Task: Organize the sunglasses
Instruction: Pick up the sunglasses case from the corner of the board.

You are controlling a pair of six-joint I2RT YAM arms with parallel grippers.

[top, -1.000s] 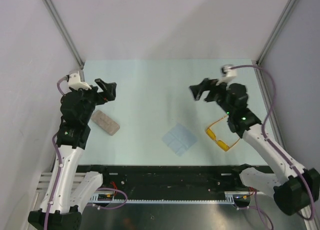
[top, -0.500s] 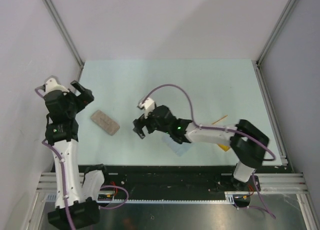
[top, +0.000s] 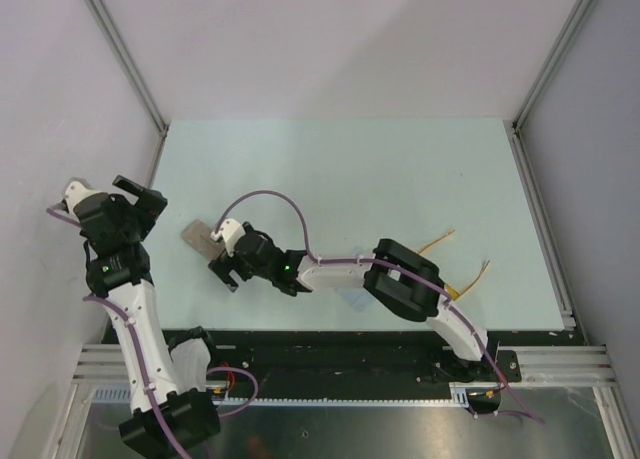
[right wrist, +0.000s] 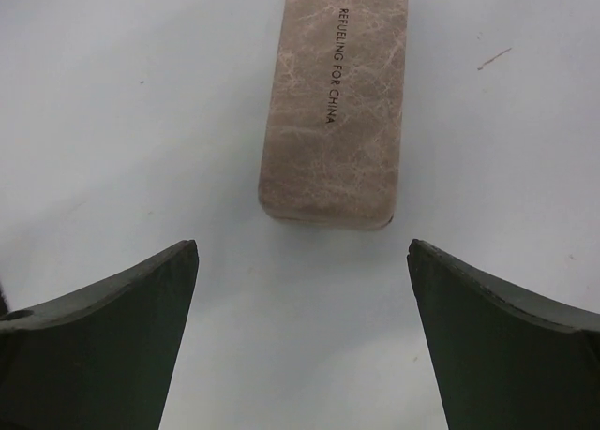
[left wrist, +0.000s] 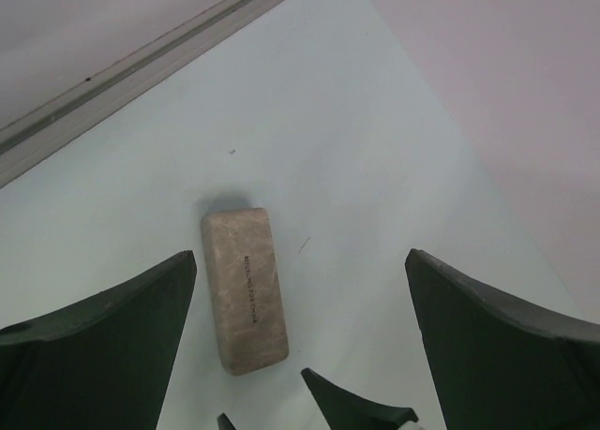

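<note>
One case, one pair of sunglasses, two arms on the table [top: 350, 169], and both are out to the left. The right arm stretches low across the front of the table, its gripper [top: 225, 270] at the near end of the case [top: 199, 235]. The wrist view shows the right gripper [right wrist: 302, 252] spread wide with nothing between the two fingers [right wrist: 103, 336], the short end of the case [right wrist: 337, 102] just ahead of the tips and not touched. One line of print runs along the lid: REFUELING FOR CHINA. On the left, the left gripper [top: 142, 193] is up off the table by the side wall, looking down at the same case [left wrist: 244, 289]. Its jaws are released too, two dark fingers [left wrist: 94, 346] wide apart, gripping nothing. Two small dark tips poke in at the bottom of that view, near the case's end. The sunglasses [top: 438, 243] lie on the right side of the table, well apart from the case and from both grippers. The right arm's elbow covers most of them. Two thin yellow temple arms stick out from behind it, and the lenses cannot be made out.
</note>
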